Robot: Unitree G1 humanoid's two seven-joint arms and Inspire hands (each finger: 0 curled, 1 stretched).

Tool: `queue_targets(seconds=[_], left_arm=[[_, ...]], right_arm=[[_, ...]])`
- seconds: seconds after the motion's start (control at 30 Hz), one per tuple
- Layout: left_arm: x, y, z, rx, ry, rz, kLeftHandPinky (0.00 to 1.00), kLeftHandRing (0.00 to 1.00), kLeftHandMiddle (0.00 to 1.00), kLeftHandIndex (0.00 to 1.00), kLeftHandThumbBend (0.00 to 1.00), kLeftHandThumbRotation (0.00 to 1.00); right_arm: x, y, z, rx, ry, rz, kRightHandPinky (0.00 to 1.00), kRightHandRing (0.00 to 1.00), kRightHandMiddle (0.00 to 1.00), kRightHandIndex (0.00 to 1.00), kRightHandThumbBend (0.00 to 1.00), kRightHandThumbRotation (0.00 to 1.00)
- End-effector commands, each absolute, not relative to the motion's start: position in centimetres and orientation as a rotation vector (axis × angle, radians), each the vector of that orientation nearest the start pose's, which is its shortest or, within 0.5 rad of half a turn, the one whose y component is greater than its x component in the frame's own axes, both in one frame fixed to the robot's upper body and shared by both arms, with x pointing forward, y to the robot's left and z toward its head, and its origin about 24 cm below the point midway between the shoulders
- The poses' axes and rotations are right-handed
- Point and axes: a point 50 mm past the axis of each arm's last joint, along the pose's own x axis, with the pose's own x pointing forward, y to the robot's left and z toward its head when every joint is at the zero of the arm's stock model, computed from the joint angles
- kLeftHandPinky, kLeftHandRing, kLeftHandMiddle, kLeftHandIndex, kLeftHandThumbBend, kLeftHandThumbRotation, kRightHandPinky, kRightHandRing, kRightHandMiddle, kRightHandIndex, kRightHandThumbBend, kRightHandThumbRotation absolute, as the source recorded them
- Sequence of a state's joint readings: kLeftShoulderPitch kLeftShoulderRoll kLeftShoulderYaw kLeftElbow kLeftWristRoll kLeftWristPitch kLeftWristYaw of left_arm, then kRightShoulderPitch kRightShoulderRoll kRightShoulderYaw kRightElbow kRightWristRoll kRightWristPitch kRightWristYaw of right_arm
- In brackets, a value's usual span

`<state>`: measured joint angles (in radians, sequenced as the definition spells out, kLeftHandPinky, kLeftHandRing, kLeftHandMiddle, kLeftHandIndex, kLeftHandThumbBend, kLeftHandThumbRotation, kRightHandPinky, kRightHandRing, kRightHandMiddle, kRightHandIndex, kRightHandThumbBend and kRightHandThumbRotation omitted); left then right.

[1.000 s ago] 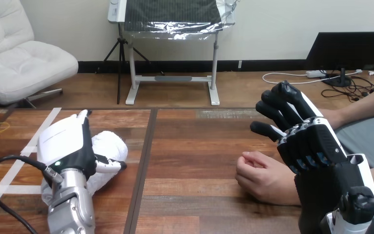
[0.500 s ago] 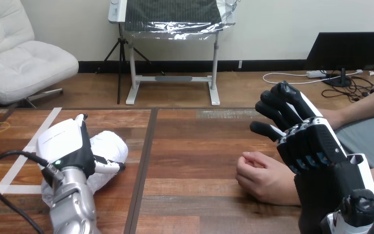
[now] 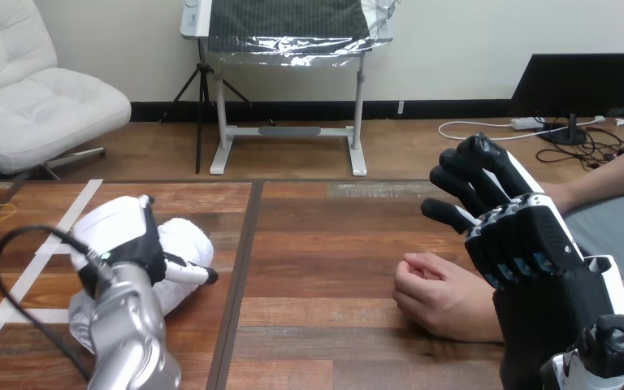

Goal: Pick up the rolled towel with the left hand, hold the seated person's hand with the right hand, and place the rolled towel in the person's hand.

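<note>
**Towel under my left robot hand, lift not yet made**

The rolled towel (image 3: 185, 244) lies on the table (image 3: 317, 244) at about 8 o'clock from the table's middle. Its long axis runs on a slant, the near end toward 8 o'clock and the far end pointing toward 2 o'clock. My left robot hand (image 3: 122, 231) sits over the roll's middle, covering it so that both ends show past it. I cannot tell whether that robot hand has closed on the towel, which rests on the wood.

I judge the pick-up to be the step in hand. The next move calls for a firm wrap across the roll's short way, then a level lift so it does not unroll or sag at the ends.

Out at 4 o'clock the person's hand (image 3: 443, 296) rests on the table, loosely curled. My right robot hand (image 3: 528, 244) hovers just beside and above it, spread and empty, apart from it. Holding that hand and the handover are not yet done
</note>
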<state>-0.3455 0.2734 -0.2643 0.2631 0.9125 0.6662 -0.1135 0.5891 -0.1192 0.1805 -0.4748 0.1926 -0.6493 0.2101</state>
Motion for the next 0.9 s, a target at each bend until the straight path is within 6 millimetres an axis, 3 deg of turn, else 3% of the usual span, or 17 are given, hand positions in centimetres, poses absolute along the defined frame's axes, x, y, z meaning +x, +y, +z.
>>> queue_targets(seconds=[0.0,0.17,0.5,0.87], left_arm=[[32.8,18.5,7.0,1.296,0.418,0.102,0.92,0.9,0.91,0.9,0.9,0.36],[33.3,18.4,7.1,1.308,0.457,0.059,0.87,0.86,0.87,0.86,0.9,0.38],[34.1,18.1,7.4,1.348,0.502,0.019,0.69,0.74,0.77,0.77,0.9,0.42],[35.3,17.8,7.6,1.404,0.588,-0.044,0.58,0.72,0.76,0.75,0.91,0.46]], right_arm=[[13.1,-14.7,11.8,0.1,-0.646,0.216,0.81,0.87,0.87,0.87,0.94,1.0],[13.1,-14.7,11.9,0.098,-0.647,0.215,0.81,0.87,0.87,0.87,0.95,1.0],[13.1,-14.8,12.1,0.089,-0.654,0.206,0.81,0.86,0.87,0.87,0.95,1.0],[13.1,-14.9,12.3,0.097,-0.66,0.201,0.79,0.85,0.86,0.87,0.97,1.0]])
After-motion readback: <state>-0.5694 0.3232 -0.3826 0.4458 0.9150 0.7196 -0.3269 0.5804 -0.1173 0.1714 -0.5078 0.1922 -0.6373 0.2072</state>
